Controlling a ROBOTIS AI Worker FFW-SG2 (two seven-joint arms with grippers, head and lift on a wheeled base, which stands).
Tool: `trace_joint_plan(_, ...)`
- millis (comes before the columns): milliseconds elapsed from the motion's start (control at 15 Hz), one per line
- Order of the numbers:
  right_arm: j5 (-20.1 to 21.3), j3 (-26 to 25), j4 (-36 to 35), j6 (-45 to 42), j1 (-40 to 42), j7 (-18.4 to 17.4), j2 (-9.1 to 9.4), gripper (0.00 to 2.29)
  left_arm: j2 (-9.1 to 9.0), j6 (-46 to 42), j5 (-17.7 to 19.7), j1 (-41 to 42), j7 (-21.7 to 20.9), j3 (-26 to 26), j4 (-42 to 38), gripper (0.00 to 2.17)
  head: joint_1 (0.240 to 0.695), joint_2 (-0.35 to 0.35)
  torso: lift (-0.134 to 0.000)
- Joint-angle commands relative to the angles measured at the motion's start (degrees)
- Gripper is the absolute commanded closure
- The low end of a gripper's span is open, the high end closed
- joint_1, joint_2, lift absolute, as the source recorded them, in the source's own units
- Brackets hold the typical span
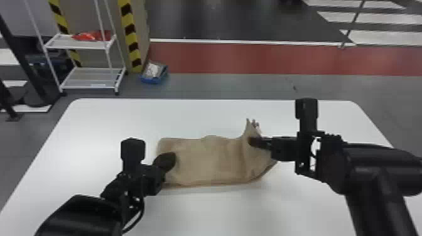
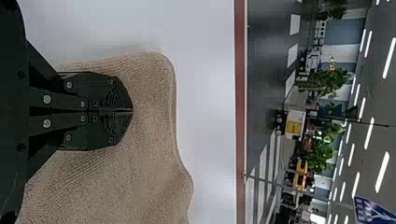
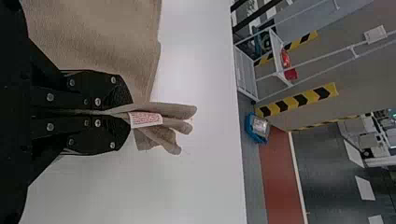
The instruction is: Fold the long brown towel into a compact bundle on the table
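Brown terry towel [image 1: 213, 160] lies across the white bench [image 1: 110, 119], directly ahead of the robot, its long axis running roughly from 9 o'clock to 3 o'clock as seen from the head. At the 9 o'clock end, the left gripper [image 1: 169, 157] rests over the cloth with its two fingers closed against each other and no fabric visible between them; whether it presses down or sits just above the weave cannot be told. At the 3 o'clock end, the right gripper [image 1: 251, 142] pinches the towel's gathered edge, which stands up from the bench, its bunched folds [image 3: 180, 111] and white care label [image 3: 145, 119] poking out beyond the fingertips toward 12 o'clock.

The right arm is the nearer to the raised end, the left to the flat one, with the towel's body spread between them. That line likely decides the coming move: the held end would travel toward 9 o'clock, along the long axis and over the flat part, while the left gripper could serve as an anchor or clear out of the way. Soft and loose, the cloth may slide or skew if the pull drifts toward 12 or 6 o'clock. The bundle appears partly made, with the towel's length apparently needing another turn.
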Motion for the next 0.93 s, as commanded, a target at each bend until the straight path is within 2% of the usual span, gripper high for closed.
trace_joint_plan(0, -3.01, 1.79, -5.26, 5.64, -1.04, -0.47, 0.91, 1.33, -0.36, 1.45, 0.07, -0.30, 0.02, -0.71, 0.34, 1.90, 0.695, -0.036, -0.109)
trace_joint_plan(67, -4.76, 2.49, -6.23, 8.45, -2.18, -1.17, 1.09, 1.33, -0.45, 1.63, 0.16, -0.48, 0.02, -1.32, 0.43, 1.90, 0.695, -0.019, -0.109)
trace_joint_plan(200, -5.38, 3.72, -8.34, 10.04, -3.32, -2.84, 1.44, 1.33, -0.45, 2.33, 0.42, -0.39, 0.20, -1.50, -0.01, 1.90, 0.695, -0.003, -0.109)
trace_joint_plan(267, -6.87, 3.46, -8.43, 10.56, -4.20, -3.19, 1.35, 1.33, -0.36, 3.21, 0.60, -0.30, 0.11, -0.89, -0.45, 1.90, 0.695, 0.003, -0.109)
trace_joint_plan(400, -7.14, 2.93, -8.43, 11.79, -5.52, -3.46, 1.35, 1.33, 0.08, 4.79, 1.74, 0.05, -0.07, -0.18, -3.18, 1.90, 0.695, 0.013, -0.109)
trace_joint_plan(533, -6.78, 2.05, -8.08, 11.79, -6.49, -4.69, 1.09, 1.33, 0.17, 5.67, 2.00, 3.21, -0.77, 3.25, -8.89, 1.90, 0.695, 0.022, -0.109)
trace_joint_plan(667, -6.17, 1.26, -7.11, 12.50, -7.54, -4.78, 0.91, 1.33, 0.17, 10.06, 3.06, 6.46, -3.41, 7.55, -14.34, 1.90, 0.695, 0.023, -0.109)
trace_joint_plan(867, -5.64, 0.38, -3.68, 12.50, -11.14, -4.86, 0.47, 1.33, 0.61, 11.47, 4.73, 9.01, -5.87, 10.54, -16.89, 1.90, 0.695, 0.037, -0.109)
